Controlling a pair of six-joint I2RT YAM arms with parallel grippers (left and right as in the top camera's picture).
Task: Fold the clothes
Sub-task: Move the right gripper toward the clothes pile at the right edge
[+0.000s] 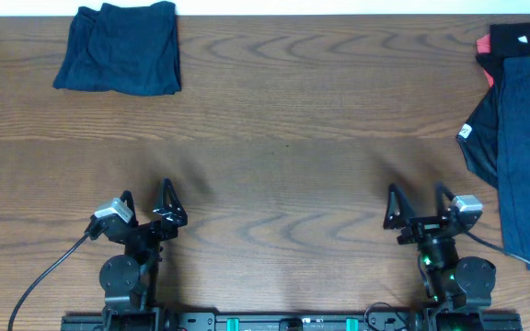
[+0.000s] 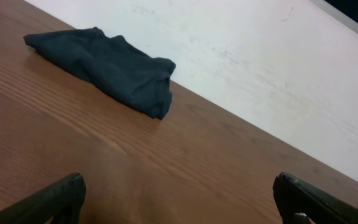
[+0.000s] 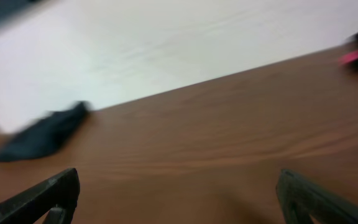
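— How do the pincers stand?

— The left pincer (image 1: 146,196) has its fingers spread wide with nothing between them. The right pincer (image 1: 419,197) is the same, parted and empty. Both are raised above the near edge of the tabletop (image 1: 283,119), well apart from each other.

— And the clothes?

— A folded dark garment (image 1: 120,48) lies in the far left corner, well away from the left pincer. The left wrist view shows it as a neat, slightly rumpled bundle near the back edge.

— Anything on the right?

— A pile of dark clothes (image 1: 523,147) is spread loose along the right edge, beyond the right pincer and not touching it. A white tag (image 1: 465,132) shows on its left side, and pink cloth (image 1: 483,45) peeks out at the far end.

— The right wrist view?

— Blurred. It shows wood and a dark shape far off.
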